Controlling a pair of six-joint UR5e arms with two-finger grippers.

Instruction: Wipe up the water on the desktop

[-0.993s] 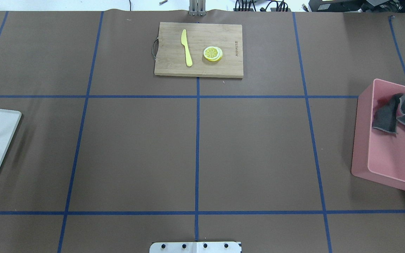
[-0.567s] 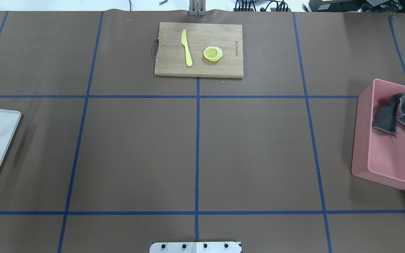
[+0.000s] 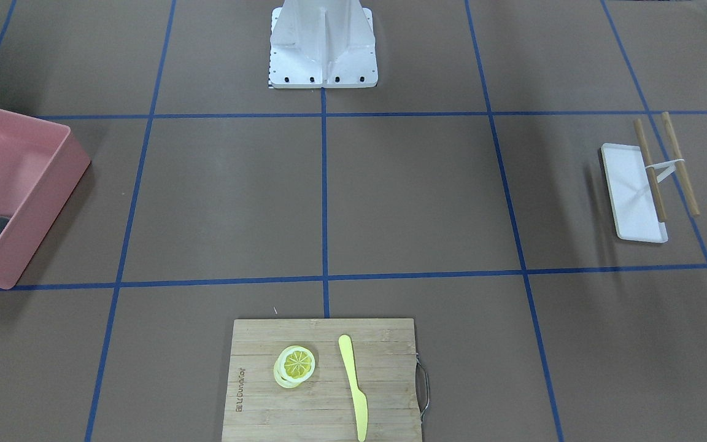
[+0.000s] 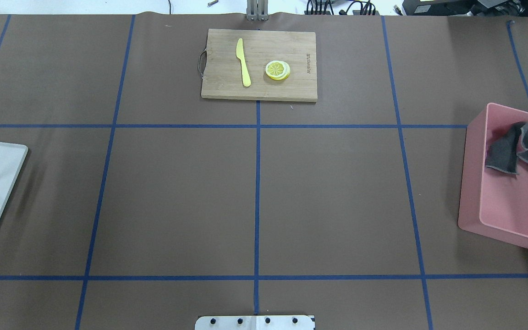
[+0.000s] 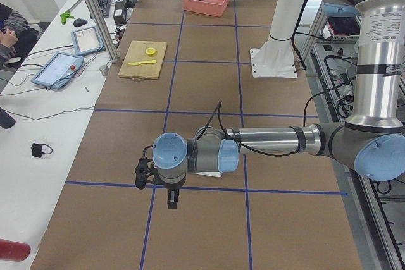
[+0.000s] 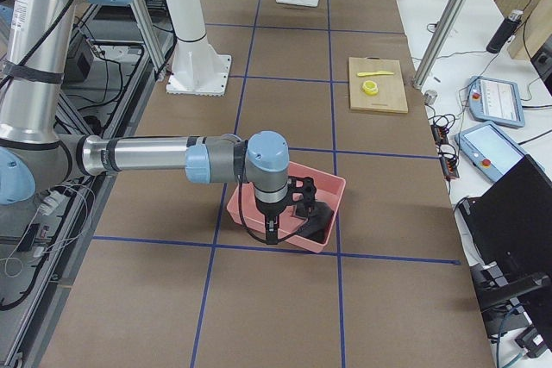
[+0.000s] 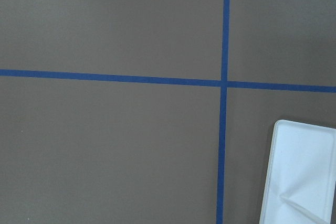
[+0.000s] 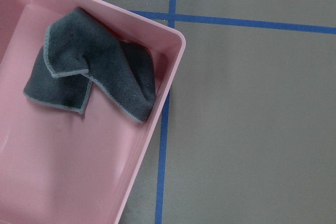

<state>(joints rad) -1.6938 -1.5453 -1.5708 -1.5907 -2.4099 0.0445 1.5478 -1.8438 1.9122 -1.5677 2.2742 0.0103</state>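
Now: right fingers (image 6: 272,232) hang over pink bin (image 8: 173,66), grey cloth (image 8: 100,72) inside. Left fingers (image 5: 172,202) point down over desk (image 4: 177,197), near white tray (image 7: 304,171). Both arms outstretched, low. Both grippers empty; cannot tell whether either is open or closed.

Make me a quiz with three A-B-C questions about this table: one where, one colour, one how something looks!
1. The flat plastic knife on the rectangular bamboo cutting board is: A red, B blue, C yellow.
2. The dark grey cloth lies: A on that board, B in the pink plastic bin, C under the knife.
3. The cloth is: A folded over itself, B spread flat, C rolled tight.
Answers: C, the overhead view shows it yellow; B, pink walls surround it; A, one flap overlaps another.
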